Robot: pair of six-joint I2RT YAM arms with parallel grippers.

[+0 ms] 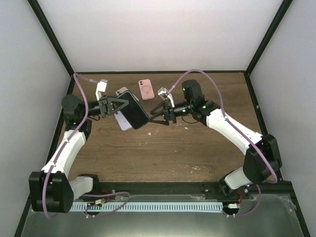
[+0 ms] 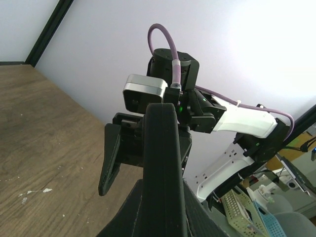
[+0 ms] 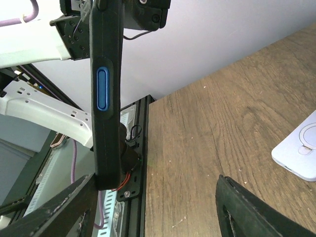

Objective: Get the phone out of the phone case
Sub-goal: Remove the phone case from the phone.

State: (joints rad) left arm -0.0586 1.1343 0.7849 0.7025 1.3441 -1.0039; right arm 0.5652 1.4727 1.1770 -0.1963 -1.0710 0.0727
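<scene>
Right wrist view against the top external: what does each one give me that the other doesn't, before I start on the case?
Only the right wrist shows the blue side button on the edge of the cased phone. Only the top external shows that phone's broad dark face and the pink phone case lying on the table. Both show the phone held up off the table by the left gripper, with the right gripper open beside it.

Holding the phone (image 1: 137, 113) clamped in the left gripper (image 1: 127, 103), arm raised; facing it with the right gripper (image 1: 152, 117) spread wide
</scene>
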